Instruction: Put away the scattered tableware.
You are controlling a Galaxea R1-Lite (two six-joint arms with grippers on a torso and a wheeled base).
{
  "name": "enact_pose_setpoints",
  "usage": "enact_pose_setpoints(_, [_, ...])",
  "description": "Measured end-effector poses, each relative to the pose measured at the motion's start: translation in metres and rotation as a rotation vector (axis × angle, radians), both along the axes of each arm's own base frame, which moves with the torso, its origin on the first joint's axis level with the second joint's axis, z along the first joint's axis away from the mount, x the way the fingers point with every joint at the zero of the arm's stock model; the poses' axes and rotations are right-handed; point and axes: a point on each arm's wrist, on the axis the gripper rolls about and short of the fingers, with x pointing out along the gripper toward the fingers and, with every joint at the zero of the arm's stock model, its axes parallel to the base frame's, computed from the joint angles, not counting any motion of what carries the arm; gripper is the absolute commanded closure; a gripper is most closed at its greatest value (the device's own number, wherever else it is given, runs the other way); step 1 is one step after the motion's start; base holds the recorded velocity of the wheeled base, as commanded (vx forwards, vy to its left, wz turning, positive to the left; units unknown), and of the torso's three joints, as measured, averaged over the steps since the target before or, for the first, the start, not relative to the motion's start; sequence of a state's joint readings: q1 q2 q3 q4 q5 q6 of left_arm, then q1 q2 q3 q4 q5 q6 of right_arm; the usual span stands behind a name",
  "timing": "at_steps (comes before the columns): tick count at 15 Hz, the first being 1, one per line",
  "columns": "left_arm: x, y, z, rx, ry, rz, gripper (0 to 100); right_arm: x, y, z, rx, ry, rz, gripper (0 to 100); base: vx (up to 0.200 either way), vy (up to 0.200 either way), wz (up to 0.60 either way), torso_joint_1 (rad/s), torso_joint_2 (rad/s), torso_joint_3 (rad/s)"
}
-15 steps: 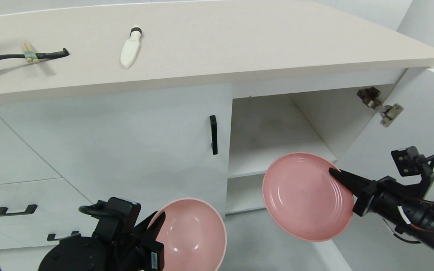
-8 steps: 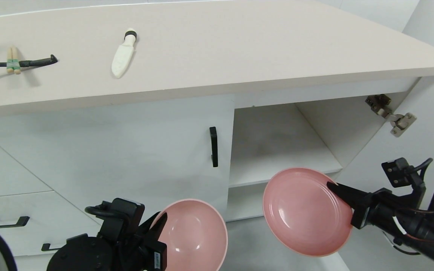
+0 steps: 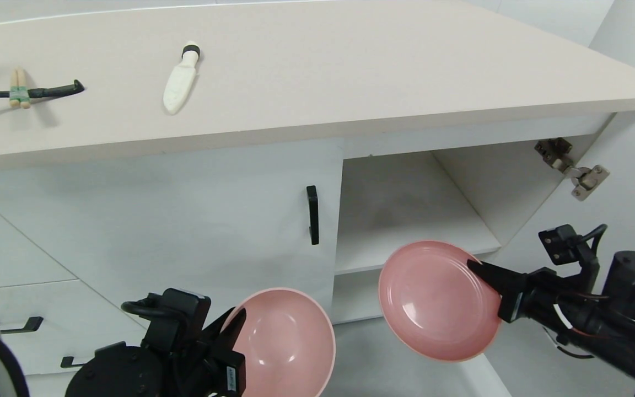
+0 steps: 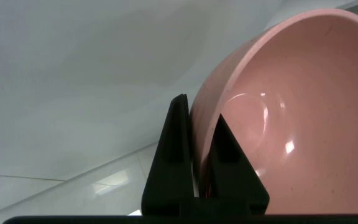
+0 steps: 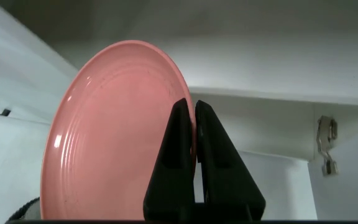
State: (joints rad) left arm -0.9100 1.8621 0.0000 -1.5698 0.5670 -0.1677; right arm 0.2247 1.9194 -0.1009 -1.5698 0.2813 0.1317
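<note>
In the head view our left claw (image 3: 236,322) is pinched on the rim of a round, deep, glossy pink bowl (image 3: 290,342) of plastic-looking make. It stands on edge just beside the claw, hollow towards us, its lower edge cut off. Our right claw (image 3: 473,266) grips the rim of a round, shallow pink plate (image 3: 433,300) with ringed ridges, tilted on edge ahead of the claw. Just beyond it is the white shelf (image 3: 405,220) of an open cupboard, with a metal hinge (image 3: 571,165) above the claw. Between the claws is a black bar handle (image 3: 312,207) on a shut door. High above the left claw, on the beige countertop (image 3: 378,66), lie a cream knife-shaped piece (image 3: 179,82) and short wooden sticks (image 3: 18,88) crossing a black cable (image 3: 53,91) that runs out of frame. In the left wrist view two black fingers (image 4: 179,155) stand narrow, the bowl's wall between them; their pads are hidden. In the right wrist view the fingers are nearly closed on the plate's edge, its bottom cut off.
</note>
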Motion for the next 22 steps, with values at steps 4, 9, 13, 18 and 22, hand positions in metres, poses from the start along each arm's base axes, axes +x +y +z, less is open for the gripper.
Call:
enact_pose_setpoints(4, [0.000,0.002,0.003,-0.013,-0.011,0.005,100,0.020,0.001,-0.016,-0.007,0.034,-0.014,100,0.000,0.000,0.00,0.000,0.00,0.000])
enact_pose_setpoints(9, [0.001,0.004,0.006,-0.023,-0.018,0.014,100,0.046,0.002,-0.028,-0.005,0.025,-0.030,100,0.000,0.000,0.00,0.000,0.00,0.000])
enact_pose_setpoints(13, [0.006,0.012,0.014,-0.051,-0.044,0.061,100,0.062,0.004,-0.028,0.002,-0.007,-0.034,100,0.000,0.000,0.00,0.000,0.00,0.000])
enact_pose_setpoints(18, [0.038,0.010,0.040,-0.127,-0.164,0.135,100,0.084,0.006,-0.024,0.006,-0.075,-0.097,100,0.000,0.000,0.00,0.000,0.00,0.000])
enact_pose_setpoints(22, [0.032,-0.002,0.040,-0.149,-0.166,0.081,100,0.096,0.008,-0.027,0.014,-0.092,-0.113,100,0.000,0.000,0.00,0.000,0.00,0.000])
